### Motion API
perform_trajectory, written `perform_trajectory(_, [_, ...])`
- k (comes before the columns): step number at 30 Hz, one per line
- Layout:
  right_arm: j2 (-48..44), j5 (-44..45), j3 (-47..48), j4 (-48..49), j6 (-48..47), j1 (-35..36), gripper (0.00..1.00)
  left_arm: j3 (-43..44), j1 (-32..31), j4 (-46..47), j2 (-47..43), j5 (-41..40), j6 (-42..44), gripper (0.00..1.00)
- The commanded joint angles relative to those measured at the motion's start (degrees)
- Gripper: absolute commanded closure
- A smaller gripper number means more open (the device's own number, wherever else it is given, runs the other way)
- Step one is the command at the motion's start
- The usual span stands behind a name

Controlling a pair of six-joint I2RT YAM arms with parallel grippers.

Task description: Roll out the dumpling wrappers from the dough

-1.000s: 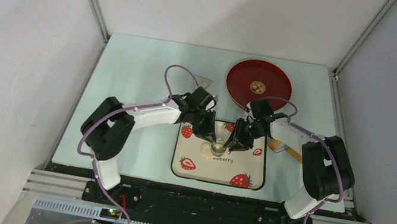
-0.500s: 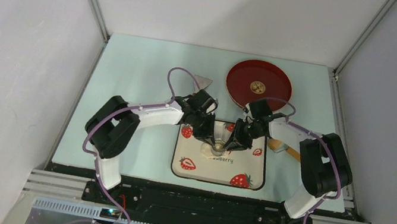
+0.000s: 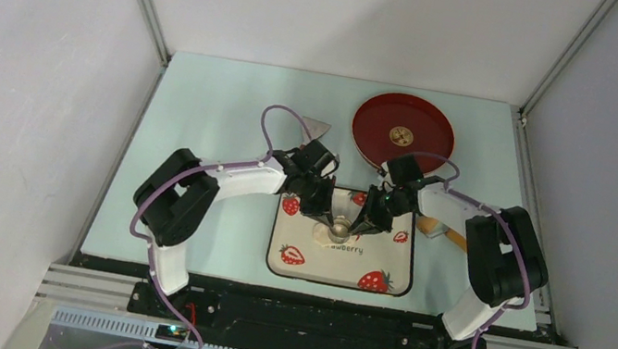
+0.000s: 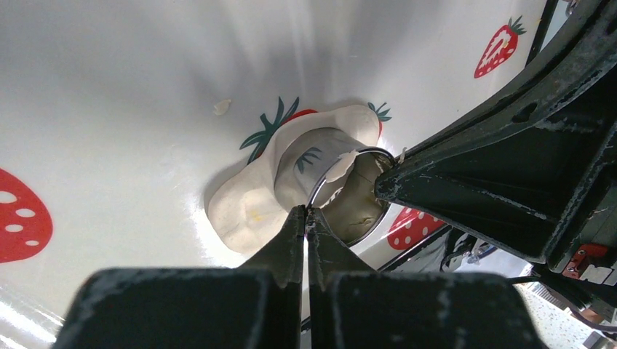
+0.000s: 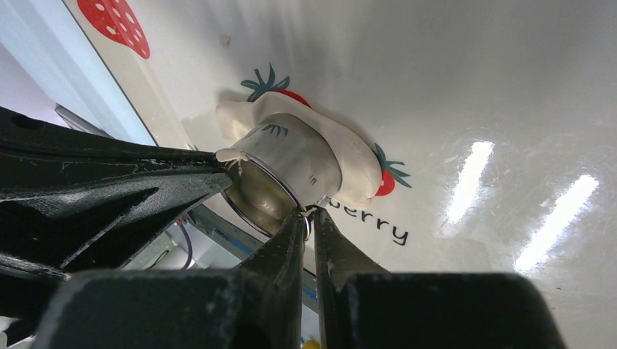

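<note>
– Where's the dough lying?

– I see the dough (image 4: 244, 211) as one soft, pale cream scrap. It's flattened, with an uneven rounded edge, and lies flat near the middle of the tray (image 4: 109, 87) over a printed strawberry.

– Is it one piece?

– Mostly. The cutter ring (image 4: 305, 163) stands pressed down into it, so the dough wraps the ring's base like a collar, widest on one side. A thin torn flap of dough (image 4: 340, 166) clings to the ring's top rim, and a tiny crumb (image 4: 222, 107) lies apart on the tray.

– Is there a wrapper inside the ring?

– The inside looks dull beige, but I can't tell from my views.
</note>
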Motion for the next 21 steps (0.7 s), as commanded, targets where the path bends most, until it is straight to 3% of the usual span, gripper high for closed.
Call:
perform_trajectory(1, [1.2, 0.8, 2.0, 0.3, -0.6, 1.2, 1.00, 0.6, -0.6, -1.2, 1.3, 0.2, 1.6, 1.00])
perform_trajectory(21, [4.9, 7.0, 2.0, -1.9, -0.5, 3.6, 1.00, -0.4, -1.2, -1.7, 3.5, -1.3, 0.9, 1.00])
